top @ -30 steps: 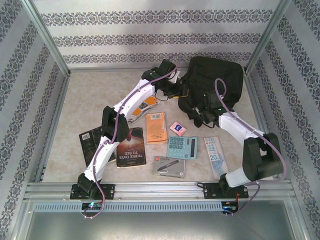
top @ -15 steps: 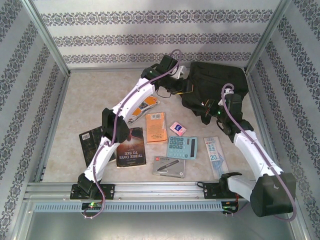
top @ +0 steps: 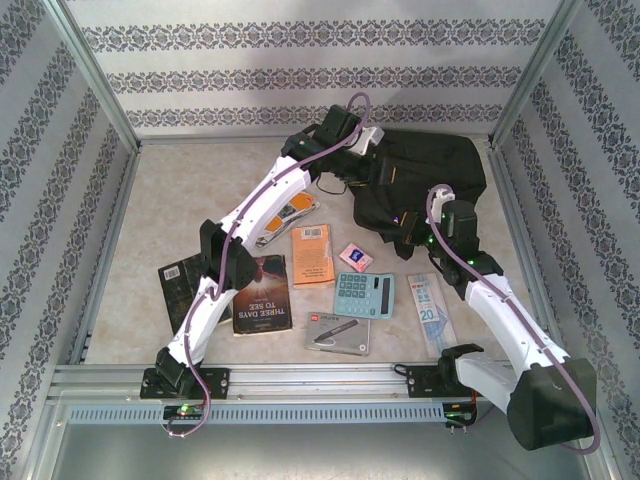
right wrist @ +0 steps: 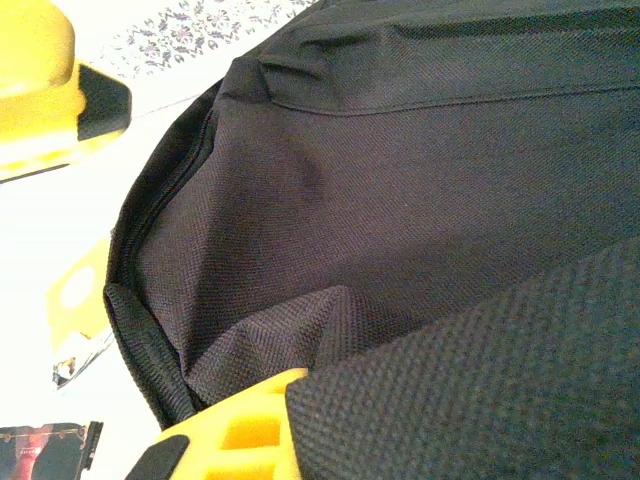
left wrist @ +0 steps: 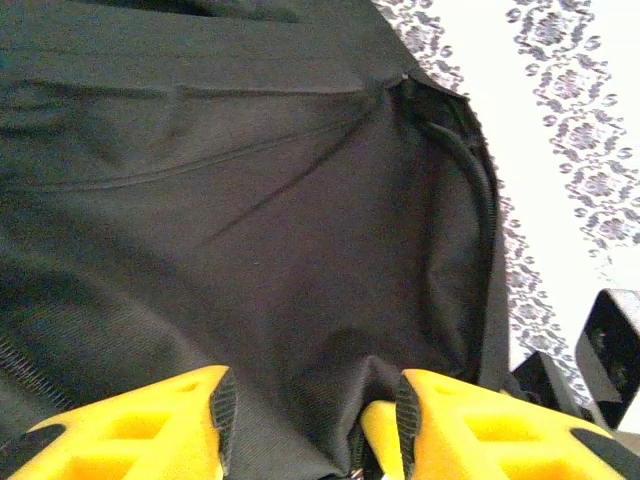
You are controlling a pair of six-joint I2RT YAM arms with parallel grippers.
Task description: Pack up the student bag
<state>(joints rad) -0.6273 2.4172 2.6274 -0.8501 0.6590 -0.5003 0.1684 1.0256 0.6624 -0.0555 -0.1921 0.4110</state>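
The student bag (top: pixel 435 170) is a large black fabric backpack lying at the back right of the table. My left gripper (top: pixel 378 172) reaches its upper left corner. In the left wrist view a bunched fold of the bag (left wrist: pixel 300 250) sits between the yellow fingers (left wrist: pixel 170 425) of the left gripper (left wrist: pixel 310 405). My right gripper (top: pixel 410 222) is at the bag's near edge. In the right wrist view the right gripper (right wrist: pixel 330 410) has one yellow finger (right wrist: pixel 225 440) showing, and the bag (right wrist: pixel 400 180) fabric drapes over the other.
Near the middle lie an orange book (top: pixel 312 255), a pink card (top: pixel 355 258), a teal calculator (top: pixel 364 293), a grey case (top: pixel 338 332), a ruler pack (top: pixel 428 310), two dark books (top: pixel 261 293) and an orange-white tool (top: pixel 288 215). Metal frame posts (top: pixel 110 100) and patterned walls enclose the table.
The left gripper has risen at the bag's upper corner. The right arm has lifted and turned its gripper at the bag's near edge. The bag has been partly lifted.
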